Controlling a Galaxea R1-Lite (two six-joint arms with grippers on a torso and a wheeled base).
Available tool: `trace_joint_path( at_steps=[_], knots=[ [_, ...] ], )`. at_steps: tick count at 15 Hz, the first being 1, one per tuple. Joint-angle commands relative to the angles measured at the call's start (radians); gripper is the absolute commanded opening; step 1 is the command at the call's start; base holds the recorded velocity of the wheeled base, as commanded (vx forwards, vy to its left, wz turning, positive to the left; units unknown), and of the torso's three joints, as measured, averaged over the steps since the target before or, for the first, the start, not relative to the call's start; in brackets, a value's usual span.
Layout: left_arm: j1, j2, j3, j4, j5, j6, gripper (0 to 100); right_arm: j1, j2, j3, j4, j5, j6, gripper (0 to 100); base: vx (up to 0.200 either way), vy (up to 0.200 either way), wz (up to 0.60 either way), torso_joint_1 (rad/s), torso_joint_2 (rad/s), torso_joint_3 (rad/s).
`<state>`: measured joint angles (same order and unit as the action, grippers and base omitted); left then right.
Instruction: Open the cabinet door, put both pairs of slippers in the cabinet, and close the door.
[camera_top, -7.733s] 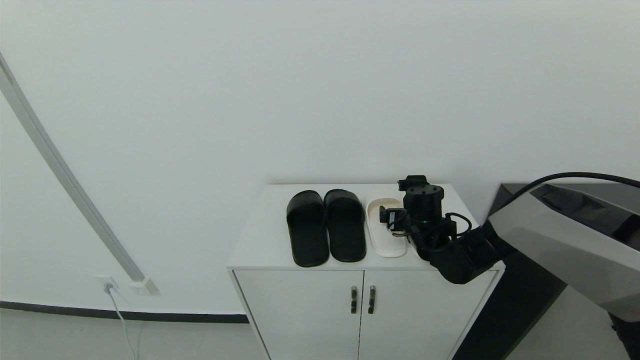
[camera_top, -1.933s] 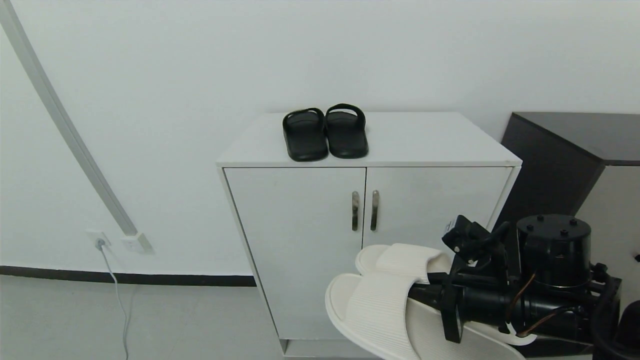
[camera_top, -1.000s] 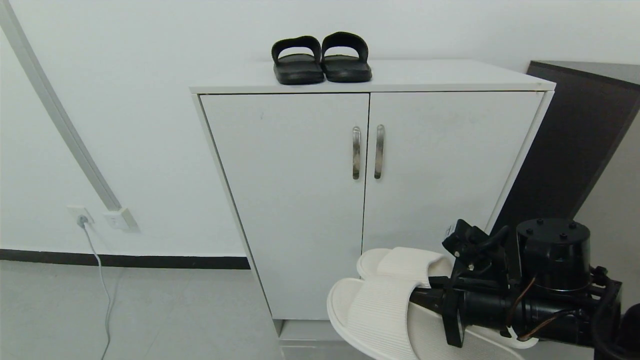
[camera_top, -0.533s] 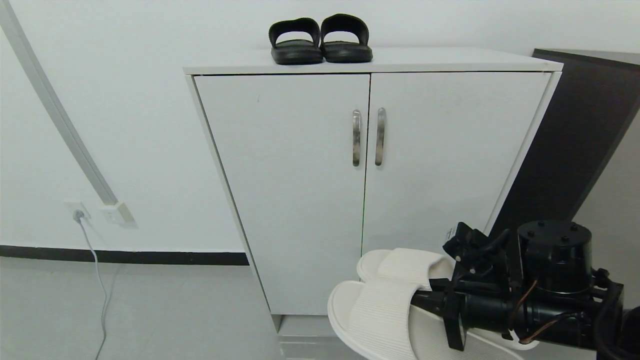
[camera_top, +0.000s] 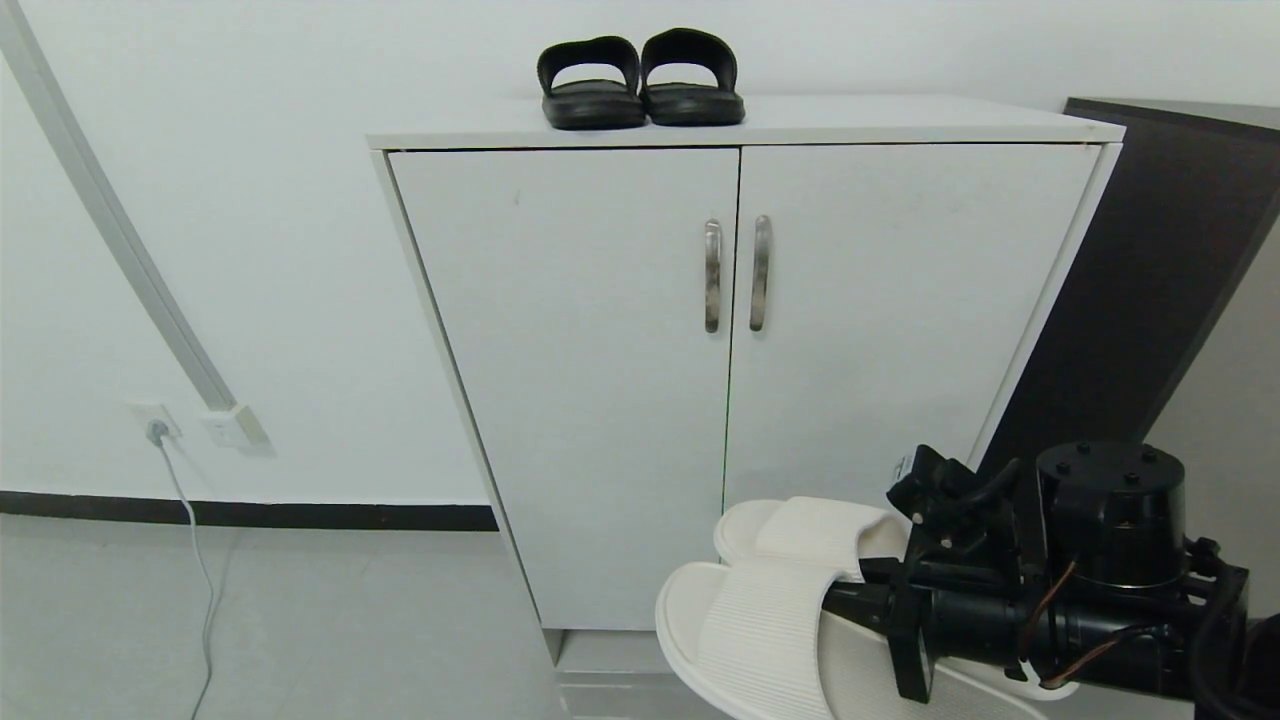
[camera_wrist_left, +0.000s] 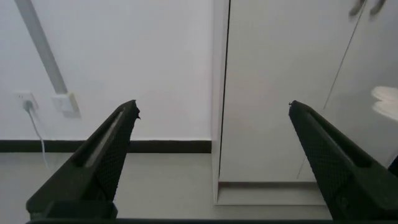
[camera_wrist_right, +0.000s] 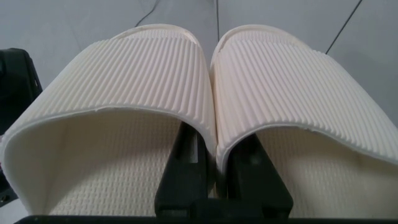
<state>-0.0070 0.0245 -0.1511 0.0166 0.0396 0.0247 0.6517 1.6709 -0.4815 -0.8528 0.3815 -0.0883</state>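
plugged wall socket (camera_top: 152, 422) | slanted wall conduit (camera_top: 110, 235) | black skirting (camera_top: 250, 514) | dark unit (camera_top: 1170, 270), possibly a counter

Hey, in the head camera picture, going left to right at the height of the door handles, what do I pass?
In order: slanted grey wall trunking → white left cabinet door → left metal bar handle → right metal bar handle → white right cabinet door → dark side cabinet.

one slipper pair (camera_top: 645, 100) on cabinet (camera_top: 580, 380) top | other pair (camera_top: 770, 620) low, before right door (camera_top: 900, 300)
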Motion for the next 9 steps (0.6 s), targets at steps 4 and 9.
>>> trace_joint_path(
  at_steps=[4,9],
  knots=[
    [-0.074,0.348,-0.082,-0.029,-0.187,-0.003,100,0.002,0.001,0.014,-0.035,-0.001,-0.016,0,0.000,0.000,0.00,0.000,0.00,0.000],
    [-0.077,0.695,-0.096,-0.353,-0.328,-0.002,100,0.002,0.001,0.026,-0.068,-0.003,-0.016,0,0.000,0.000,0.00,0.000,0.00,0.000]
  ],
)
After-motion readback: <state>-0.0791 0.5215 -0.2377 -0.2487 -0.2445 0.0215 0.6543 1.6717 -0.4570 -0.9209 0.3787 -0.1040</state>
